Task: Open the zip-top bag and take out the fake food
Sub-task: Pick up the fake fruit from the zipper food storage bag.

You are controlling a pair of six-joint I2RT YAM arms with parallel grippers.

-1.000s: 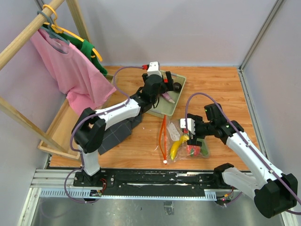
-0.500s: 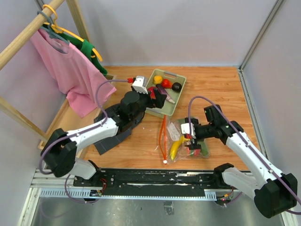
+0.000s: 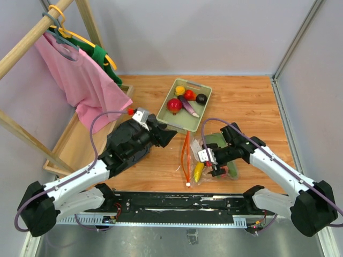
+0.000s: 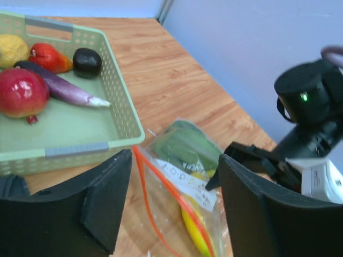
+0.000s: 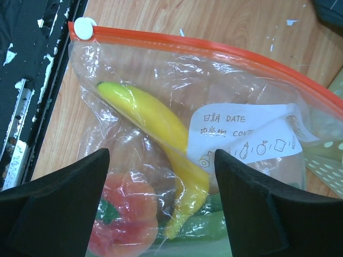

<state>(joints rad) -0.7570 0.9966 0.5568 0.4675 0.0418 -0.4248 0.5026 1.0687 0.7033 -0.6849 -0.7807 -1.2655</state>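
Observation:
The zip-top bag (image 3: pixel 194 156) lies flat on the wooden table, its orange-red zip strip (image 3: pixel 186 155) toward the left. It holds a yellow banana (image 5: pixel 155 128), a red pepper (image 5: pixel 123 214) and a green piece (image 5: pixel 214 225). Its white label (image 5: pixel 246 134) faces up, with the white slider (image 5: pixel 83 27) at the strip's end. My right gripper (image 3: pixel 214 165) hovers open and empty just over the bag (image 5: pixel 161 209). My left gripper (image 3: pixel 167 135) is open and empty, left of the bag (image 4: pixel 174 209) and short of its zip strip (image 4: pixel 161 187).
The pale green tray (image 3: pixel 206 104) behind the bag holds a red round fruit (image 3: pixel 174 105), a yellow piece, a purple eggplant and a dark one. A pink shirt (image 3: pixel 80 80) hangs on a wooden rack at left. A dark grey object (image 3: pixel 131 155) lies under my left arm.
My left arm has pulled back from the tray toward the near side and now points at the bag. My right gripper has shifted slightly left over the bag.

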